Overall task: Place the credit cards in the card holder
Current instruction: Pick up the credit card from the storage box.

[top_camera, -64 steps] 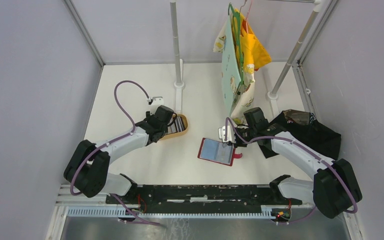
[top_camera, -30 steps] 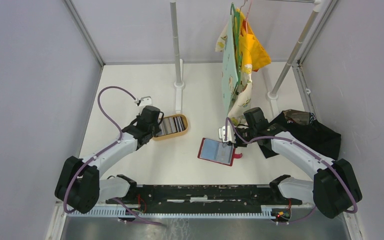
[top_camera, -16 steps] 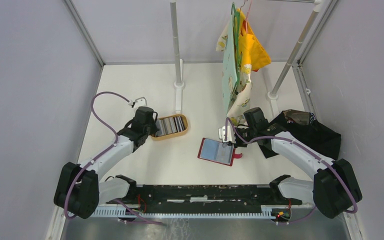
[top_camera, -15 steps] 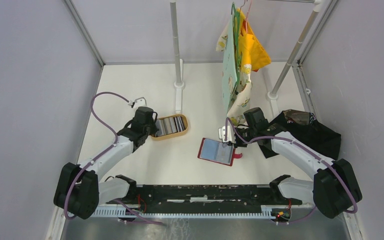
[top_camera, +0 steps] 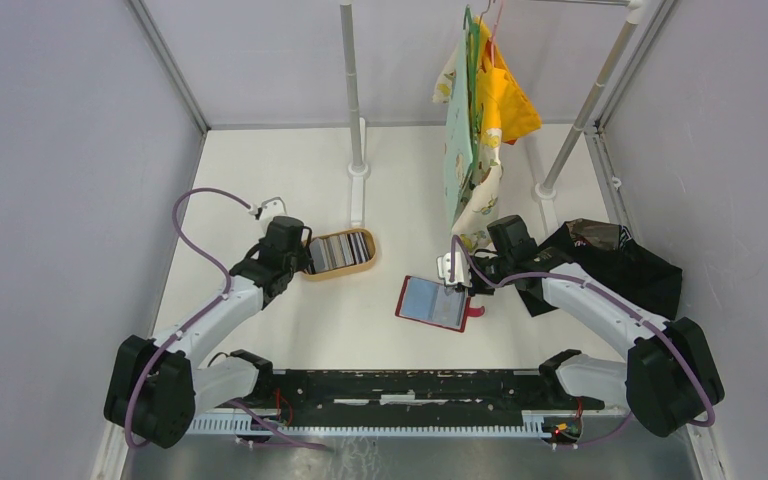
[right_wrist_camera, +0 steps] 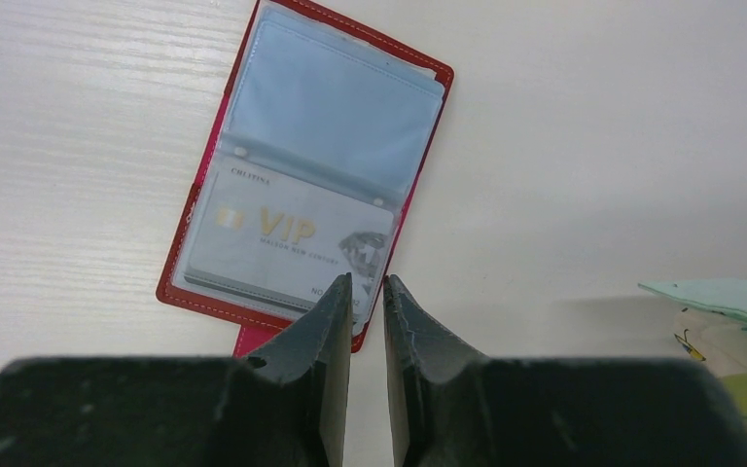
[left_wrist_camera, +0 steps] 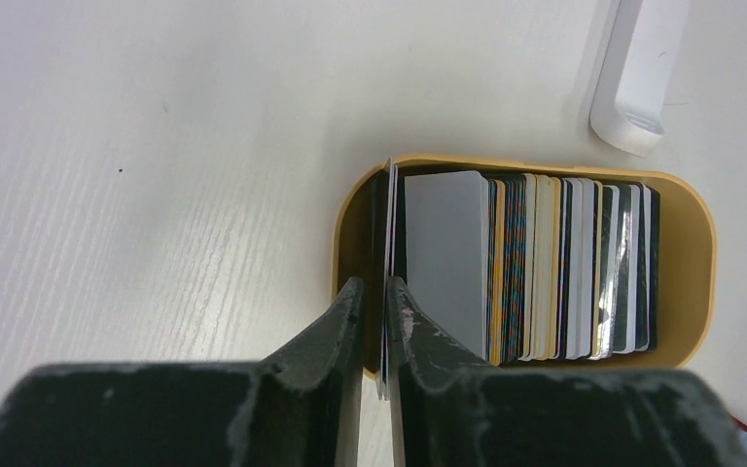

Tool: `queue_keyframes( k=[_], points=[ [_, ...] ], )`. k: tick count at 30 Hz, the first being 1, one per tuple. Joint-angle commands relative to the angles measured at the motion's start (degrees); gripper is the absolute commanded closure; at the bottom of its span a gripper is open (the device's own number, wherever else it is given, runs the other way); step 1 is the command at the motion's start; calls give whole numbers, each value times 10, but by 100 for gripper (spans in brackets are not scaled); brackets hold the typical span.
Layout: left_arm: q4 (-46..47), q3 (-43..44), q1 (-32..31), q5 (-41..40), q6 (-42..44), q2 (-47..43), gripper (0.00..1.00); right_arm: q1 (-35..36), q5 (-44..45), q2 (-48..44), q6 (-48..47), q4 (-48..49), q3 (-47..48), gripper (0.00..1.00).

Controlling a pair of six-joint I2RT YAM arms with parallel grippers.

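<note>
One credit card (left_wrist_camera: 387,229) sits loose between our left jaws inside the tray (left_wrist_camera: 706,255). Our right jaws hover barely apart over the card holder (right_wrist_camera: 336,107), and they do not grip it.

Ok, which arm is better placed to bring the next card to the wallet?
Left. The left gripper has its slightly open jaws around a thin card at the end of the stack in the tan tray. The right gripper sits at the open red wallet's edge, jaws almost together.
</note>
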Motion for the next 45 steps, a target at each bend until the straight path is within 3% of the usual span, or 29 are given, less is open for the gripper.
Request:
queue_keyframes(
  k=[1, 8, 35, 45],
  points=[
    [-14, -10, 3, -25, -23, -5, 79, -3, -19, -6, 2, -1, 14, 76],
    [0, -11, 12, 1, -23, -5, 74, -3, -20, -7, 1, -1, 14, 77],
    [-3, 43, 15, 9, 15, 72, 80, -2, -23, -5, 0, -3, 14, 77],
    [2, 50, 15, 18, 24, 101, 77, -2, -25, -5, -2, -5, 15, 77]
  ],
)
